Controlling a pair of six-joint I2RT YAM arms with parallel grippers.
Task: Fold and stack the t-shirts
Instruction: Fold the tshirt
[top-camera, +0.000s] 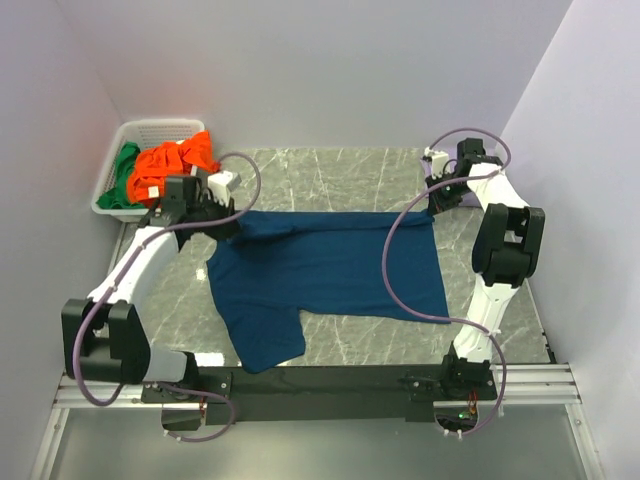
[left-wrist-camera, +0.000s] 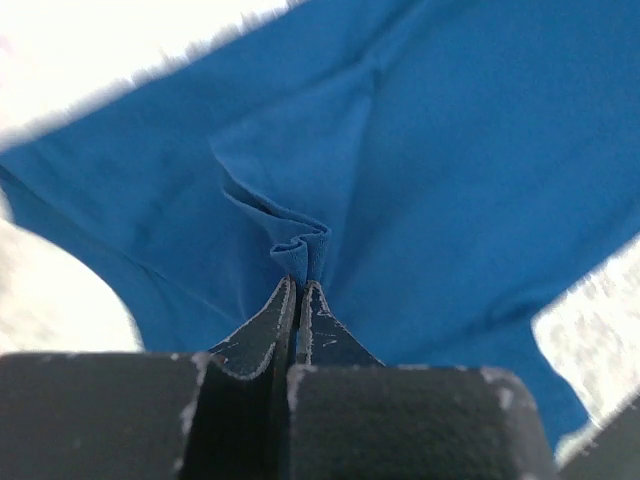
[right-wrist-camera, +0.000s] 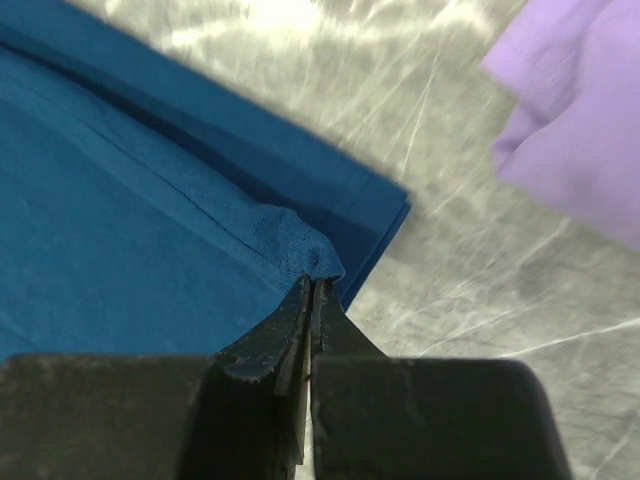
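The navy blue t-shirt (top-camera: 330, 265) lies spread on the marble table, one sleeve pointing to the near edge. No print shows. My left gripper (top-camera: 226, 222) is shut on its far left corner; the pinched fold shows in the left wrist view (left-wrist-camera: 300, 245). My right gripper (top-camera: 437, 204) is shut on its far right corner, bunched at the tips in the right wrist view (right-wrist-camera: 305, 250). The far edge is stretched straight between both grippers. The orange t-shirt (top-camera: 175, 160) and the green t-shirt (top-camera: 124, 170) lie crumpled in the basket.
The white slotted basket (top-camera: 150, 130) stands at the far left corner, just behind my left arm. A lilac cloth (right-wrist-camera: 575, 120) lies on the table right of my right gripper. Walls close in the table on the left, back and right.
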